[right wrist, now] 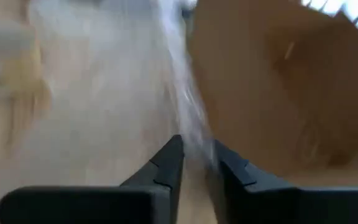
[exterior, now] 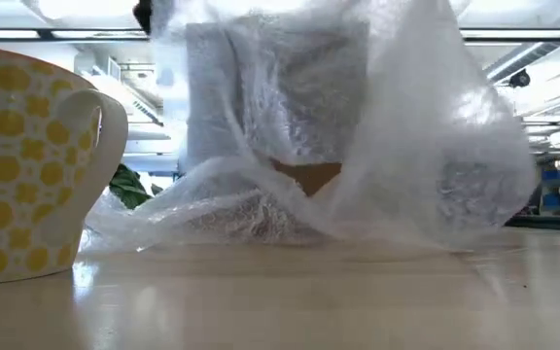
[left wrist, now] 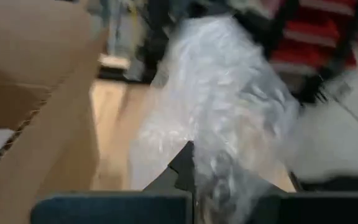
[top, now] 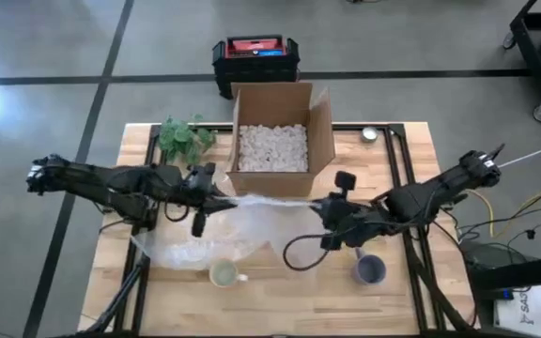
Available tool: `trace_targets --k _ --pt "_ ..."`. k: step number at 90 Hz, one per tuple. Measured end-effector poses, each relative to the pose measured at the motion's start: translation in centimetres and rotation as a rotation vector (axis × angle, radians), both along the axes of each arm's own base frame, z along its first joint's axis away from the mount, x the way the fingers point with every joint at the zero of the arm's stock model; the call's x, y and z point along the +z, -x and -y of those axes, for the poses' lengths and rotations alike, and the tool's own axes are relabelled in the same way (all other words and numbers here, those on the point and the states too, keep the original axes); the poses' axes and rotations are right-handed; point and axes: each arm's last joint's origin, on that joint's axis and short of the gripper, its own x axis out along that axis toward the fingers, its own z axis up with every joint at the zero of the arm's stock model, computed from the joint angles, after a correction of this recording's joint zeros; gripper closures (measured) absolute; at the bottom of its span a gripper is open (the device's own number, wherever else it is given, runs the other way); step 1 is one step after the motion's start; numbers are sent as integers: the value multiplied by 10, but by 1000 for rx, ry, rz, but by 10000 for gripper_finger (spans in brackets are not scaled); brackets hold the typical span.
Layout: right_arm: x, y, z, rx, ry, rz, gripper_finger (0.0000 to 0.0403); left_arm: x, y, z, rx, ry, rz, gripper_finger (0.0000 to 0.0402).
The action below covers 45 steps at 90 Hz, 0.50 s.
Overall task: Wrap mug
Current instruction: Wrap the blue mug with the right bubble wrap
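A sheet of clear bubble wrap (top: 269, 202) is held up in front of the cardboard box (top: 280, 131), between my two grippers. Its lower part (top: 195, 249) trails on the table. My left gripper (top: 224, 200) is shut on its left end and my right gripper (top: 321, 208) on its right end. A white mug with yellow dots (top: 224, 274) stands upright near the front edge, clear of the wrap; in the low view the mug (exterior: 27, 165) is at the left, with the wrap (exterior: 348, 136) hanging behind it. A purple mug (top: 370, 270) stands to the right. My left gripper holds the wrap's upper left end (left wrist: 229, 155), coming level from the table's left; the wrap bunches over the fingers (left wrist: 182, 171) and hides the contact. My right gripper pinches the wrap's upper right edge (right wrist: 194, 146) between its two fingers (right wrist: 169, 165), level from the table's right; the edge runs taut away from it.
The open box holds white packing peanuts (top: 272, 147). A green plant (top: 184, 139) stands left of the box, a small round tin (top: 370, 134) right of it. A red and black case (top: 256, 58) sits on the floor beyond the table. A black cable (top: 299, 252) loops near the purple mug.
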Motion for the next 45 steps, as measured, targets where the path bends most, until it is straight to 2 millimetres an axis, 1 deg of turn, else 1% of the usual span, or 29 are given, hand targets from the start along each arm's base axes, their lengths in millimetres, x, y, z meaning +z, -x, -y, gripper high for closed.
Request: trace_targets --k 3,11,16,24,29,34,40,45 --pt "-3 3 1 -21 -24 -31 324 8 3 1 -11 -18 -43 401" --pt "-9 7 1 -56 -78 -84 298 20 7 3 -26 -68 -178 401" --pt "-14 9 2 -64 -74 -123 284 29 9 4 -17 -98 -220 401" --pt "-15 9 1 -47 -99 -135 265 43 10 6 -33 -132 -249 401" --pt "-11 11 0 -16 -134 -148 256 51 10 8 -47 -145 -252 401" --pt "-5 10 -1 -2 -156 -143 249 55 10 9 -59 -157 -265 401" --pt "7 11 -2 17 -172 -123 244 59 10 11 -69 -159 -269 401" --pt "21 11 -3 48 -183 -90 241 58 11 12 -81 -164 -301 401"
